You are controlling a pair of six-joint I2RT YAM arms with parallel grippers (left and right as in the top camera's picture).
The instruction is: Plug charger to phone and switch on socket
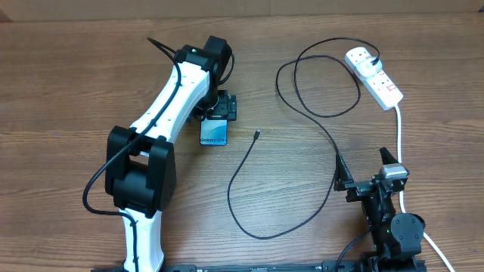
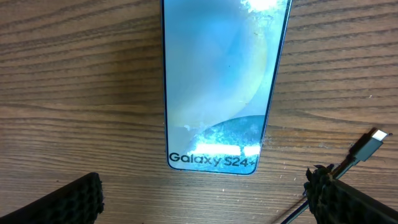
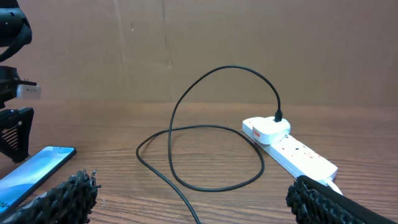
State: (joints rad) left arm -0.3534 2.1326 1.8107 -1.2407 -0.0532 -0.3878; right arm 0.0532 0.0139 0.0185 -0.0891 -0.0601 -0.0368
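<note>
The phone [image 1: 215, 133] lies flat on the wooden table, light blue screen up, its lettered end [image 2: 211, 160] towards the front. My left gripper [image 1: 221, 108] hangs over the phone, open and empty [image 2: 202, 199]. The charger's thin black cable [image 1: 318, 128] loops across the table. Its connector tip [image 1: 257, 134] lies loose just right of the phone [image 2: 373, 138]. The other end enters a white adapter [image 3: 266, 129] on the socket [image 1: 374, 75]. My right gripper [image 1: 364, 168] rests open at the front right [image 3: 193, 199], short of the cable loop [image 3: 186, 99] and the socket [image 3: 298, 152].
The socket's thick white lead [image 1: 399, 143] runs down the right side past my right arm's base [image 1: 393, 227]. My left arm [image 1: 162, 113] stretches diagonally over the table's left half. A brown cardboard wall [image 3: 217, 43] closes the far side.
</note>
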